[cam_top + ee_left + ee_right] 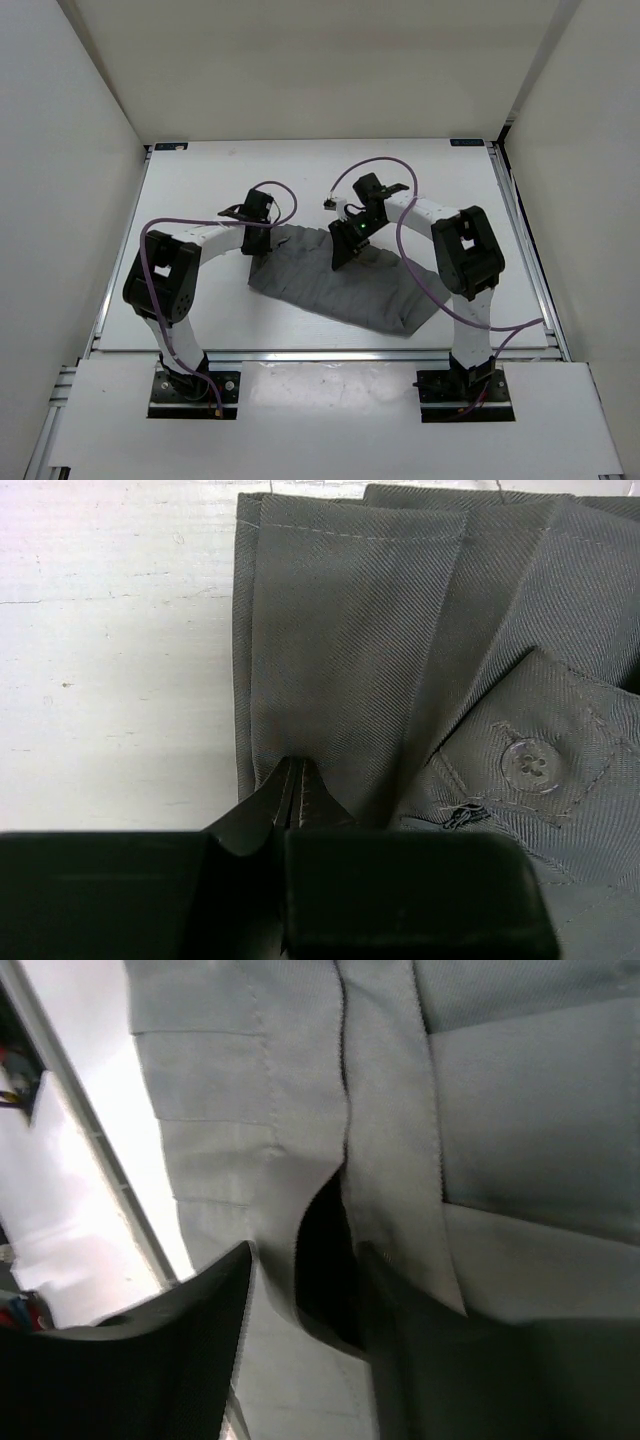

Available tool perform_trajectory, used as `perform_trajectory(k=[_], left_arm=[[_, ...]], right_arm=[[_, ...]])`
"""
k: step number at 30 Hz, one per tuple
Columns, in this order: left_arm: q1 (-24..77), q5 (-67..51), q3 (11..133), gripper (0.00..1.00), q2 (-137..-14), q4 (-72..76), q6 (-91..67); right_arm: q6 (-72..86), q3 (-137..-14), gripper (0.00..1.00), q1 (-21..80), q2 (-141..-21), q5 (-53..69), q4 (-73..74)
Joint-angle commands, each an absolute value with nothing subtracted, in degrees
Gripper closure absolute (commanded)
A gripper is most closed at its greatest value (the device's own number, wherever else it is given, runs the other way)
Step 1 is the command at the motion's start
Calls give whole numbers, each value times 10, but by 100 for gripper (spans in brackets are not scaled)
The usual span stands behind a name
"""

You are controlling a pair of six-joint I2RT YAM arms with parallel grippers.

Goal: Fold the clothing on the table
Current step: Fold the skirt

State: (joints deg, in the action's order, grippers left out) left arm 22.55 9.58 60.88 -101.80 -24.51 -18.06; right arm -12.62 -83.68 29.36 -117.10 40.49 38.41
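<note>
Grey skirt (340,290) pinched in the downturned left claw (295,780); right claw (305,1260) gapes astride a fold.

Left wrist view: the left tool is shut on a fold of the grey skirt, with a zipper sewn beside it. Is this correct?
Not a zipper: the left wrist view shows a button sewn beside it. The left tool is indeed shut on a fold of the grey skirt.
</note>
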Motion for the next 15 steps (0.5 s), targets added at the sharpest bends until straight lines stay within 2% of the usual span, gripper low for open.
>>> perform_trajectory(k=[1, 3, 6, 9, 15], left_arm=[[229, 86, 593, 94, -1006, -224, -185], [229, 82, 586, 95, -1010, -221, -187], [229, 81, 574, 97, -1015, -216, -190], [240, 89, 574, 100, -1016, -215, -191], [243, 91, 566, 100, -1006, -216, -194]], right_arm=[[-134, -833, 52, 291, -1169, 464, 373], [-133, -817, 72, 297, -1165, 475, 371], [-118, -785, 94, 306, -1133, 467, 371], [-97, -752, 100, 310, -1083, 437, 347], [-78, -759, 100, 303, -999, 346, 351]])
